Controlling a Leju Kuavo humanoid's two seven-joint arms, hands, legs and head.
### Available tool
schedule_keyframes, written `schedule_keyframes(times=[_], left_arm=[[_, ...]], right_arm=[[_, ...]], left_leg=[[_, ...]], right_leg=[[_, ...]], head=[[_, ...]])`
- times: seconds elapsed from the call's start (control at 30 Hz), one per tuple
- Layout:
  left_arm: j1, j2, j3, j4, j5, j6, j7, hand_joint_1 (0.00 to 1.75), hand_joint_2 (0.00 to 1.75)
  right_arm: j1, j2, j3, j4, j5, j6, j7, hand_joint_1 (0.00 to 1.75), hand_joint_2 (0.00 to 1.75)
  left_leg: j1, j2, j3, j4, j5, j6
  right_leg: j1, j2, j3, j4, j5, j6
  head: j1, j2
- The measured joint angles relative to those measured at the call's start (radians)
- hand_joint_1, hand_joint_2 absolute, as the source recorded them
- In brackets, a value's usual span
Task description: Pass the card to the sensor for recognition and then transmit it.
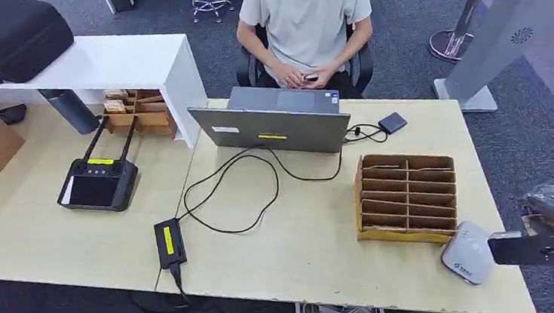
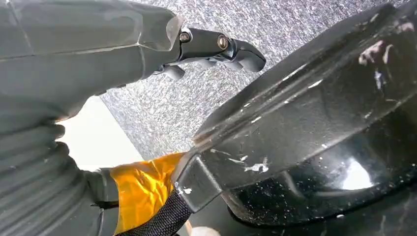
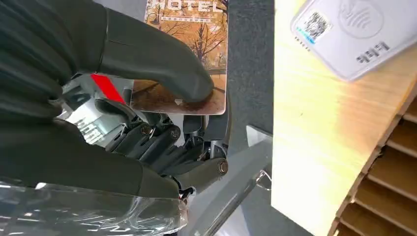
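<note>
Right hand pinches the autumn-printed hotel card between thick grey thumb and dark fingers, off the table edge, near the white rounded sensor; left hand hangs with fingers open, holding nothing.

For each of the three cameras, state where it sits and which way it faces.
Head view: high on the body, looking down at the table, laptop and seated person; right hand enters at the right edge.
Left wrist view: behind the left hand, facing carpet.
Right wrist view: behind the right hand holding the card.
Shared: the card reader.
</note>
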Motion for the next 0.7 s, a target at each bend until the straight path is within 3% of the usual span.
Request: schedule_keyframes(times=[0.17, 0.43, 0.57, 0.7], left_arm=[[-0.001, 0.001, -0.006, 0.0, 0.019, 0.002, 0.011, 0.0, 1.75], [-0.001, 0.002, -0.01, -0.001, 0.027, 0.004, 0.015, 0.0, 1.75], [-0.007, 0.003, -0.043, -0.001, 0.07, 0.012, 0.021, 0.0, 1.75], [-0.01, 0.003, -0.06, -0.001, 0.092, 0.016, 0.021, 0.0, 1.75]], right_arm=[[0.147, 0.006, -0.031, 0.008, 0.027, -0.118, 0.021, 1.75, 1.75], [0.19, 0.011, -0.047, 0.013, 0.04, -0.129, 0.023, 1.75, 1.75], [0.423, 0.07, -0.215, 0.052, 0.111, -0.144, 0.015, 1.75, 1.75], [0.503, 0.108, -0.303, 0.064, 0.159, -0.149, -0.003, 1.75, 1.75]], left_leg=[[0.0, -0.001, -0.001, 0.0, 0.0, 0.0], [0.0, -0.001, -0.001, 0.0, 0.0, 0.0], [0.0, -0.001, -0.001, 0.0, 0.0, 0.0], [0.0, -0.001, -0.001, 0.0, 0.0, 0.0]], right_leg=[[0.0, -0.002, 0.001, 0.0, 0.0, 0.0], [0.0, -0.002, 0.001, 0.0, 0.0, 0.0], [0.0, -0.002, 0.001, 0.0, 0.0, 0.001], [0.0, -0.001, 0.0, 0.0, 0.0, 0.001]], head=[[0.0, 0.0], [0.0, 0.0], [0.0, 0.0], [0.0, 0.0]])
